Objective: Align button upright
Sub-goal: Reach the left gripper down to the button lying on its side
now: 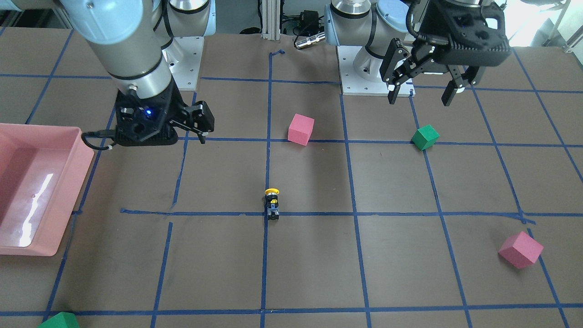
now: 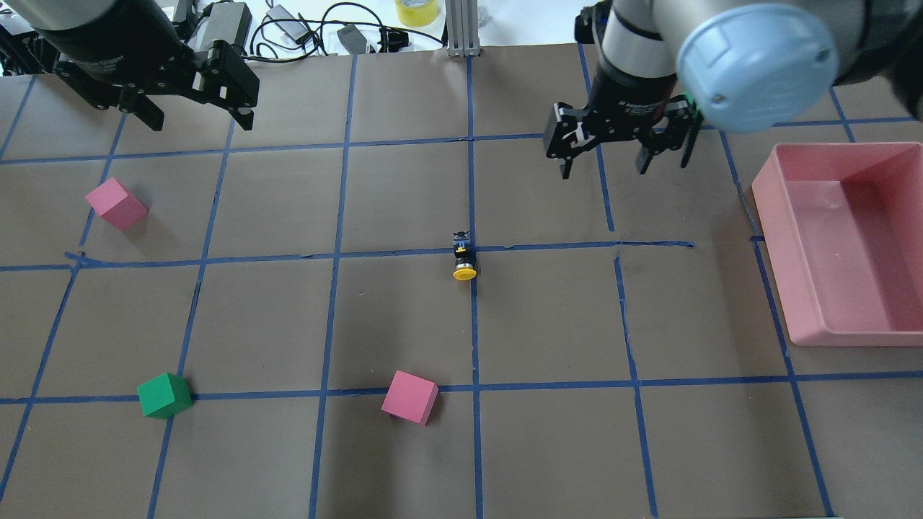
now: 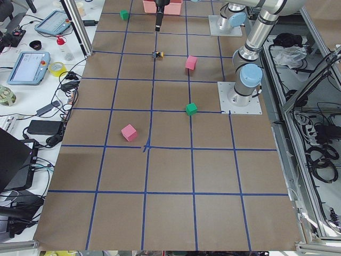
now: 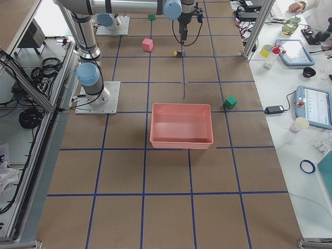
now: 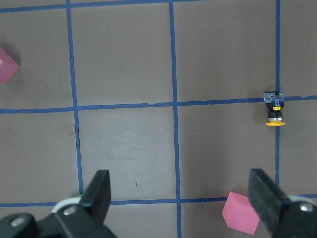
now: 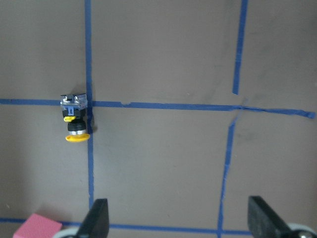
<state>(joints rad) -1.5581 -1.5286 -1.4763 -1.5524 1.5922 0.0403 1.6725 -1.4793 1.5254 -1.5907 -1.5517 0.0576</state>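
Note:
The button [image 2: 464,256] lies on its side on a blue tape line at the table's middle, its yellow cap pointing toward the robot's base. It also shows in the front-facing view [image 1: 272,203], the left wrist view [image 5: 274,109] and the right wrist view [image 6: 75,118]. My left gripper [image 2: 198,119] hangs open and empty above the left of the table, well away from the button. My right gripper [image 2: 604,169] is open and empty, a little beyond and to the right of the button. Its fingers [image 6: 96,218] frame bare table.
A pink tray [image 2: 851,148] sits at the right edge. Two pink cubes [image 2: 117,203] [image 2: 409,397] and a green cube [image 2: 164,395] lie on the left and near side. Another green cube [image 1: 59,320] sits at the far edge. Cables and tape rolls lie beyond the table.

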